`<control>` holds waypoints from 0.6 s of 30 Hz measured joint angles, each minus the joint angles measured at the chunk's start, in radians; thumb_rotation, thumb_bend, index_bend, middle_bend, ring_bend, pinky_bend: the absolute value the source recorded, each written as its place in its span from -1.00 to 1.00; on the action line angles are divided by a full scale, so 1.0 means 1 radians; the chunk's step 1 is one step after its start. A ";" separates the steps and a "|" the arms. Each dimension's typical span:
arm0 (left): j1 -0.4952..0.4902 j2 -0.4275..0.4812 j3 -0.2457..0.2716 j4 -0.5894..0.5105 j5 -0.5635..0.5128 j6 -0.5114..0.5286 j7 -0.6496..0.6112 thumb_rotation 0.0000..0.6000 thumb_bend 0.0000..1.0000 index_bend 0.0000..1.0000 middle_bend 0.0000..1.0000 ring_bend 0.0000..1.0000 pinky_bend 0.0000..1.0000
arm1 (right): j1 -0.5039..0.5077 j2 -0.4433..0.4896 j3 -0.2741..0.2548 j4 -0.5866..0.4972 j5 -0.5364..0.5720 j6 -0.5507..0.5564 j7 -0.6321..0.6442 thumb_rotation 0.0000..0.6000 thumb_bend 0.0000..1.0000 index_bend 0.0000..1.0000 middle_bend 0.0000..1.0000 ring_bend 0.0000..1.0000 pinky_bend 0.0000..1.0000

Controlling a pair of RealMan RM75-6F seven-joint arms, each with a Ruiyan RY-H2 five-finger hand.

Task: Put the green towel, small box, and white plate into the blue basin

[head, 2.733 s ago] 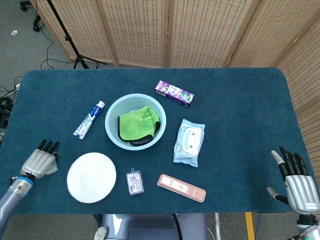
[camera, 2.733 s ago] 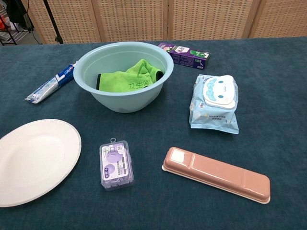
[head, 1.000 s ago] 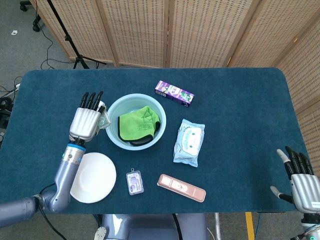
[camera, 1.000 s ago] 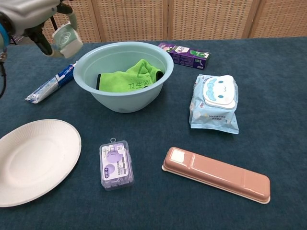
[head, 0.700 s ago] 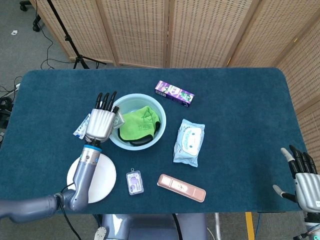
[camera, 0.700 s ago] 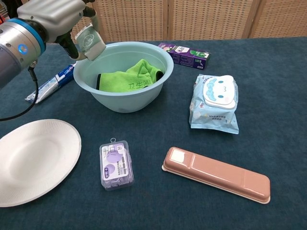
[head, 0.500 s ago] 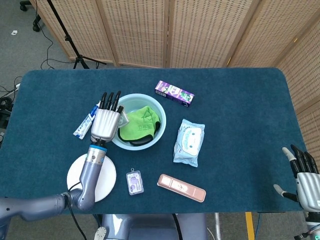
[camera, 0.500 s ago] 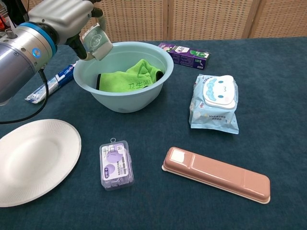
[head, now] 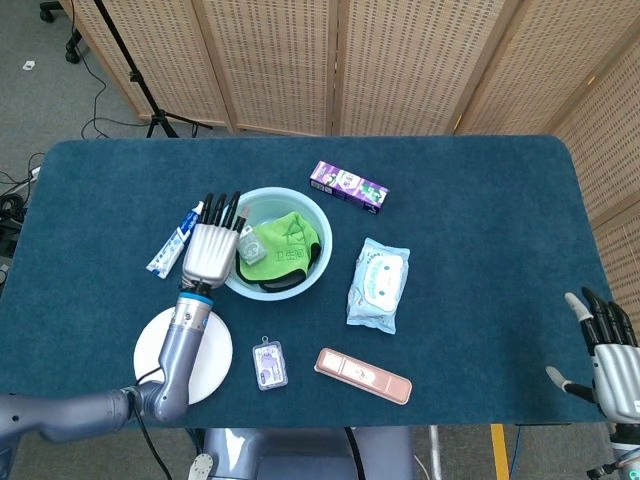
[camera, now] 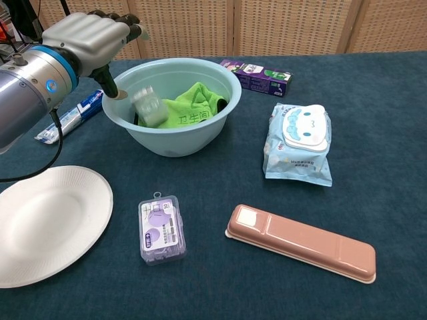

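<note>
Right hand (head: 607,362) at near right table edge, fingers spread, holding nothing. White plate (camera: 47,220) near left, bare on the cloth. Purple case (camera: 161,229) and pink case (camera: 301,243) in front. Left hand (camera: 90,35) over the basin's (camera: 200,137) left rim, fingers extended and apart, empty. Small box (camera: 149,107) blurred, just below and right of that hand, apart from it, inside the basin beside the towel (camera: 192,107). Wipes pack (camera: 297,144) right of basin; toothpaste (head: 178,238) left; purple carton (head: 348,185) behind.

The green towel (camera: 190,110) reads "卫生间".
</note>
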 measured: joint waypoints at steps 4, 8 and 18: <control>0.002 0.008 -0.003 -0.012 -0.019 0.004 0.006 1.00 -0.62 -0.99 -1.00 -1.00 -0.96 | 0.000 0.001 0.000 -0.003 0.000 0.000 -0.003 1.00 -0.69 -0.88 -1.00 -1.00 -1.00; 0.008 0.020 0.001 -0.035 -0.021 0.005 -0.003 1.00 -0.63 -0.99 -1.00 -1.00 -0.96 | -0.001 0.002 0.000 -0.003 0.000 0.002 -0.004 1.00 -0.69 -0.88 -1.00 -1.00 -1.00; 0.072 0.130 0.073 -0.115 0.116 0.046 -0.104 1.00 -0.61 -0.87 -1.00 -1.00 -0.96 | -0.002 -0.001 -0.002 -0.011 0.000 0.001 -0.029 1.00 -0.69 -0.88 -1.00 -1.00 -1.00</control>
